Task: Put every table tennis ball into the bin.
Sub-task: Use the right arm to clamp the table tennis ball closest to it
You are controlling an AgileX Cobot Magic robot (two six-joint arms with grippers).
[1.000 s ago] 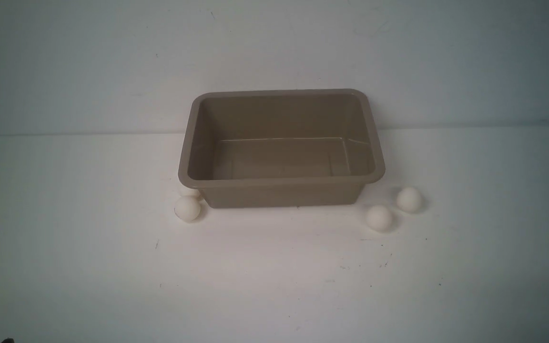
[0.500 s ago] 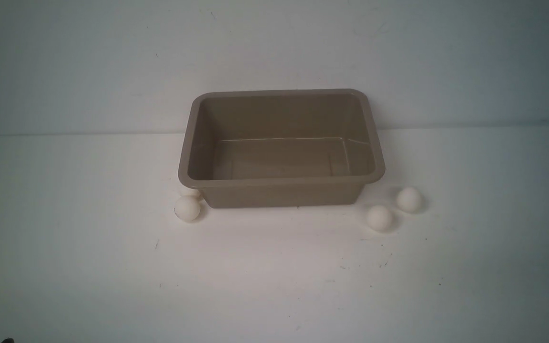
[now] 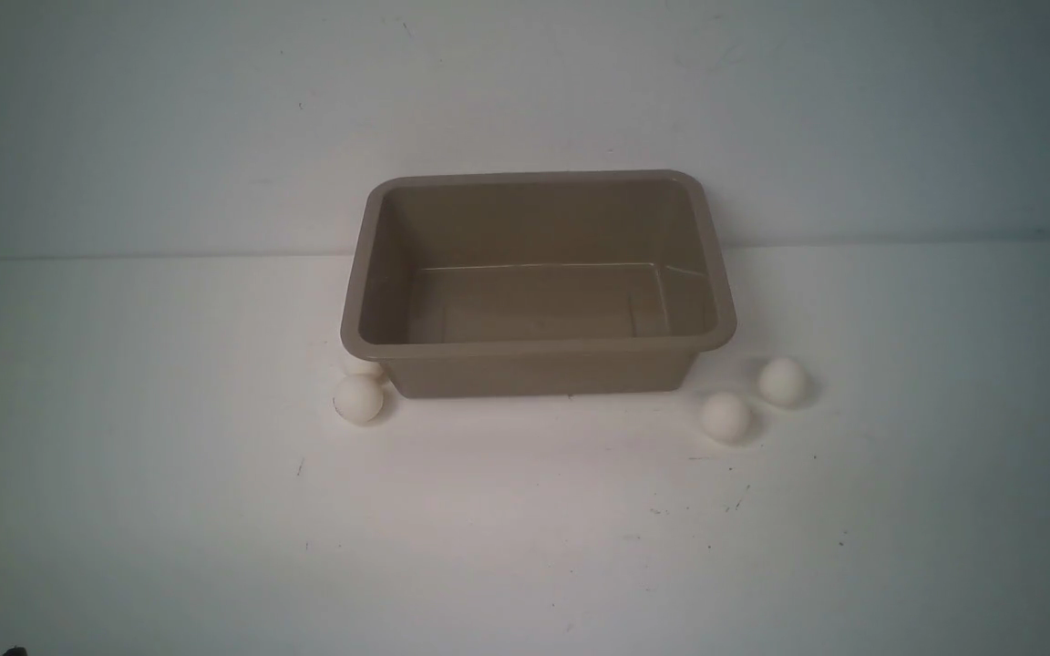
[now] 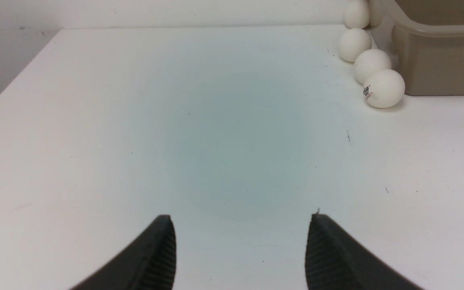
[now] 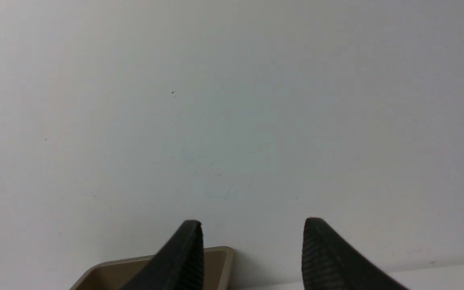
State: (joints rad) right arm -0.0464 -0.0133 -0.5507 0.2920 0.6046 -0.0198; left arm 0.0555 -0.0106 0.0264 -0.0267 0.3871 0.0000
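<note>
The taupe-brown bin [image 3: 539, 346] stands empty at the middle back of the white table. One white ball [image 3: 359, 398] lies at its front left corner, with another [image 3: 367, 368] partly hidden behind it. Two balls [image 3: 725, 417] [image 3: 782, 382] lie off its front right corner. In the left wrist view several balls [image 4: 384, 88] [image 4: 372, 64] [image 4: 354, 44] line up along the bin's side [image 4: 437, 68]. My left gripper [image 4: 240, 219] is open and empty, low over bare table, well short of them. My right gripper [image 5: 252, 223] is open and empty, facing the wall above the bin's corner [image 5: 220, 257]. Only a dark tip of my left gripper shows in the front view, at the bottom left.
A pale wall [image 3: 525, 109] rises right behind the bin. The table's left edge [image 4: 18, 72] shows in the left wrist view. Small dark specks mark the tabletop [image 3: 525, 528] in front of the bin.
</note>
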